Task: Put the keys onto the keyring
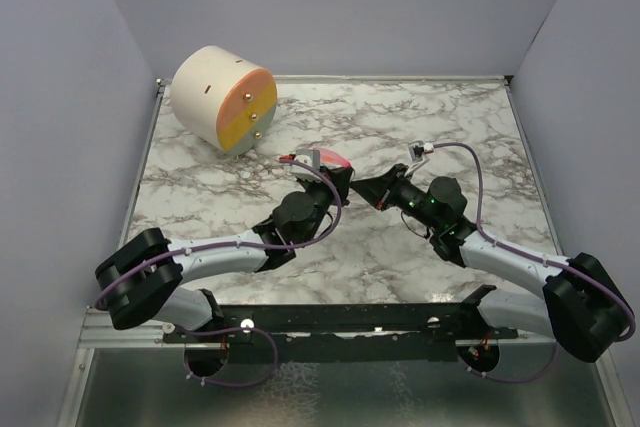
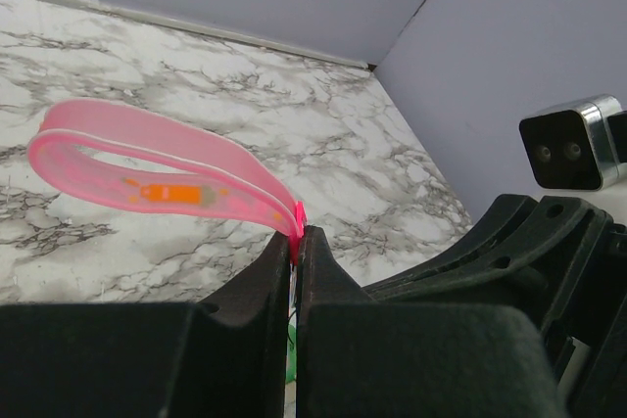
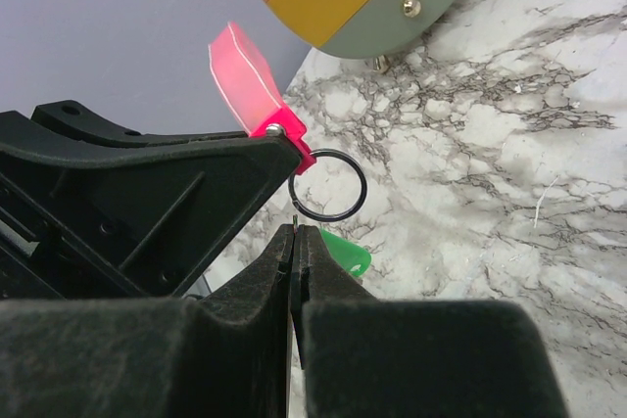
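Note:
A translucent pink strip (image 2: 147, 168), bent into a loop, ends in a red tab (image 3: 294, 139). My left gripper (image 2: 299, 237) is shut on that tab end. The black keyring (image 3: 363, 186) hangs from the tab, in the air above the marble. My right gripper (image 3: 295, 232) sits just below the ring, shut on a thin sliver seen edge-on; I cannot tell what the sliver is. A small green key (image 3: 348, 254) shows beside my right finger, and whether it hangs on the ring is unclear. From above, both grippers (image 1: 340, 180) (image 1: 363, 190) meet tip to tip at mid-table.
A big cream cylinder (image 1: 222, 97) with an orange, yellow and grey-green face lies at the back left of the marble table (image 1: 440, 127). Grey walls close in the back and both sides. The left gripper's black body (image 3: 127, 203) sits close to the left of my right fingers.

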